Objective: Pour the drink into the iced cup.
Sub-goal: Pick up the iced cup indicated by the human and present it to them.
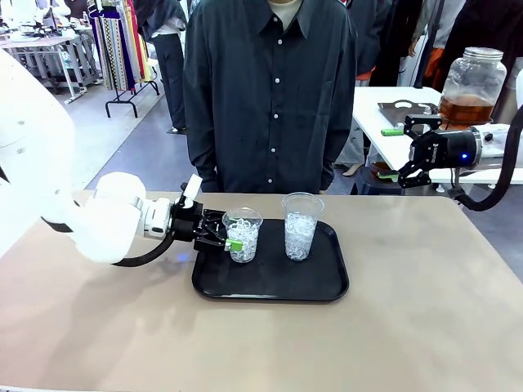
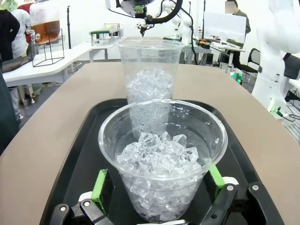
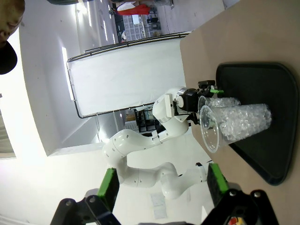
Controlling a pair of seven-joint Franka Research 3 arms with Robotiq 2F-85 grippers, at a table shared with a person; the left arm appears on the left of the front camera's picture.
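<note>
Nearest the lens in the left wrist view, a short cup (image 2: 161,154) of thin clear plastic, heaped with chunky ice cubes, sits between the green pads (image 2: 101,185) of the left gripper (image 2: 158,183). The jaws stand apart around it, with a sliver of space beside one pad and the cup wall undented. The drink (image 1: 462,111), a translucent amber-brown liquid, is well apart from that cup. It fills the lower part of a rounded glass jar (image 1: 474,77) on a white table (image 1: 384,106) at the far right, beyond the work surface. The right gripper (image 1: 392,153) hangs in the air near the jar, over the far right edge of the tabletop, its fingers spread wide with only air between them. Just right of the short cup stands a tall cup (image 1: 301,224), tapered and clear, also packed with ice. Both rest on a glossy black tray (image 1: 327,286), rectangular with rounded corners, lying mid-table on a smooth matt tan tabletop (image 1: 425,327). A person (image 1: 270,98) in a dark buttoned shirt stands at the far side. Farther back at the far left are a clothes rack (image 1: 122,49) and a grey floor.
</note>
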